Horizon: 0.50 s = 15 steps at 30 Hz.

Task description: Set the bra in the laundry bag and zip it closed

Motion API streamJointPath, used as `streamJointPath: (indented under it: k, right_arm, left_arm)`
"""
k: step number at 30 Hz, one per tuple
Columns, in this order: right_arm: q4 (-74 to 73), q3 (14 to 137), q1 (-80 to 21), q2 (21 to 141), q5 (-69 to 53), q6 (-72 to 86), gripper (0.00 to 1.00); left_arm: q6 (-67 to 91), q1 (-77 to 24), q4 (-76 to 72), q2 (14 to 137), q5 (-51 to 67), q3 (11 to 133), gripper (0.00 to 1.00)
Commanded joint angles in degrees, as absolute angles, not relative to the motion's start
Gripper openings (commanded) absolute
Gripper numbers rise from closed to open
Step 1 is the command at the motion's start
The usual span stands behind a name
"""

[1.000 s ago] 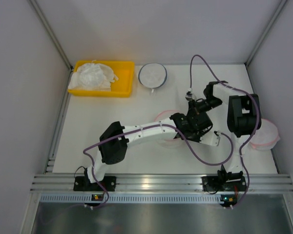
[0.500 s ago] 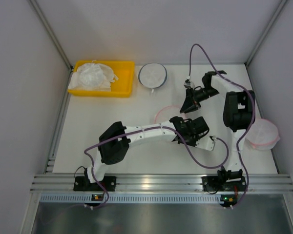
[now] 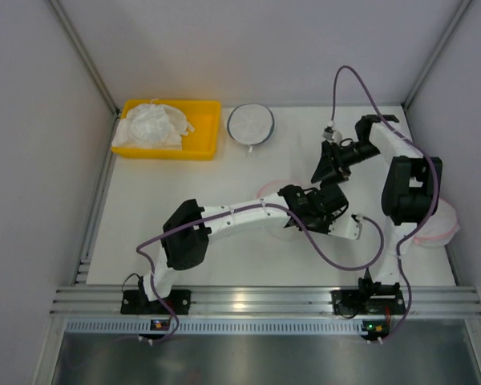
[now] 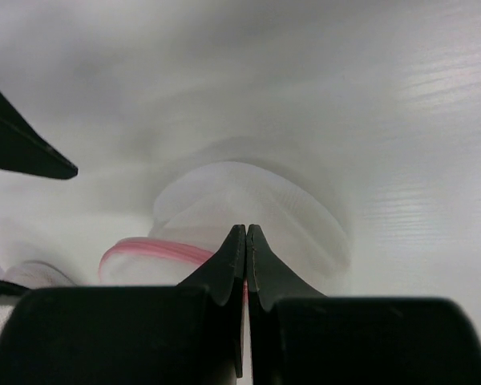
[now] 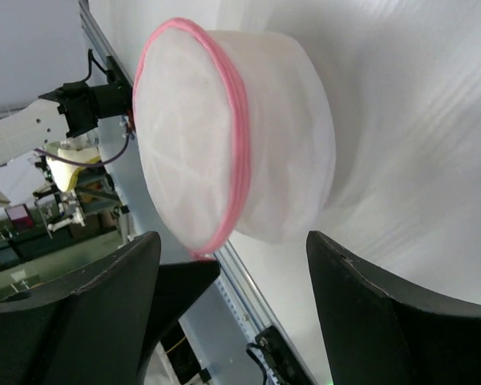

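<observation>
Right jaws pulling back from laundry bag (image 3: 271, 192), now spread wide, empty, well apart from left jaws. Left jaws staying pressed tip to tip on bag's pink rim; pinching mesh or not, cannot tell. Unbagged bra (image 3: 152, 124) lying far from both jaws, in yellow bin (image 3: 204, 132). Probably right jaws about to go back to bag and close there.

1. a yellow tray (image 3: 207, 128) sits at the 10 o'clock corner of the white table (image 3: 160, 184).
2. a round white bag with a dark grey-blue rim (image 3: 250, 122) lies just beside the tray, at its 3 o'clock.
</observation>
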State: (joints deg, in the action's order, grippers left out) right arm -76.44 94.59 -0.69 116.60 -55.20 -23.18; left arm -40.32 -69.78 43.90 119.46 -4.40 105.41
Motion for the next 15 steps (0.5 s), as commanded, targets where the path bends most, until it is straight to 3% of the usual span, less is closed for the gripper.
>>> streamJointPath:
  k: [1,8,12,15]
  right_arm:
    - [-82.5,90.7,2.2,111.6,-56.3,-24.6,0.74]
    - [-83.2,83.0,0.9,113.1,-67.4,-25.4,0.69]
    - [-82.8,81.9,-3.1,113.5,-67.3,-25.4,0.65]
    - [-83.0,82.0,-5.6,113.9,-67.1,-25.8,0.48]
  left_arm:
    - [-39.0,-69.7,43.2,119.9,-5.0,108.3,0.0]
    - [-38.4,-69.2,43.1,121.4,-6.8,110.5,0.0]
    - [-38.1,-69.0,43.0,122.3,-7.6,111.4,0.0]
    - [-37.7,-69.0,43.0,122.7,-8.0,111.9,0.0]
